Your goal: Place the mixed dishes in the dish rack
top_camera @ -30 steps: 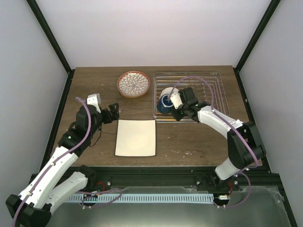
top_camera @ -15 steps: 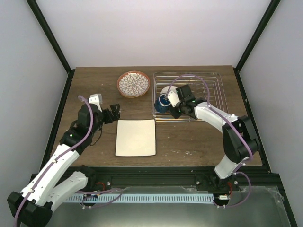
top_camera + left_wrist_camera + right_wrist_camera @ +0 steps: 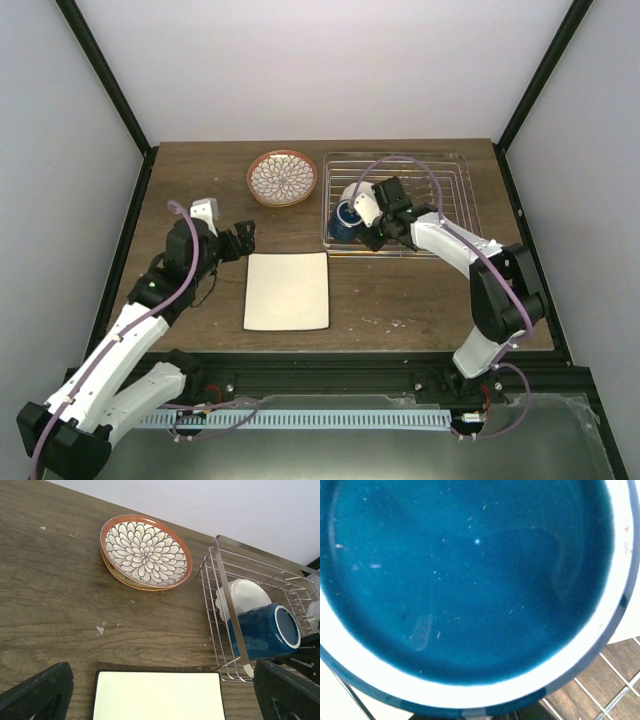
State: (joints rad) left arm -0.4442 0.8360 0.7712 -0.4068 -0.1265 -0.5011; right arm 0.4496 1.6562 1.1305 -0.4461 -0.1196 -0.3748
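Note:
The dark blue mug (image 3: 346,220) lies tilted on its side in the near left corner of the dish rack (image 3: 452,166), base towards my right gripper (image 3: 371,231). That gripper appears shut on the mug. The mug's underside (image 3: 470,580) fills the right wrist view and hides the fingers. The white scalloped bowl (image 3: 352,192) sits in the rack just behind the mug. The patterned plate (image 3: 283,178) lies on the table left of the rack. The cream rectangular plate (image 3: 287,291) lies flat in front. My left gripper (image 3: 243,240) is open and empty, by that plate's far left corner.
The left wrist view shows the patterned plate (image 3: 146,551), the rack's near left rim (image 3: 227,585), the bowl (image 3: 245,596), the mug (image 3: 262,630) and the cream plate's far edge (image 3: 159,696) between my open fingers (image 3: 35,692). Black frame posts stand at the table's back corners.
My right gripper and the mug have barely moved in the rack's corner. My left arm has edged a little to the right.

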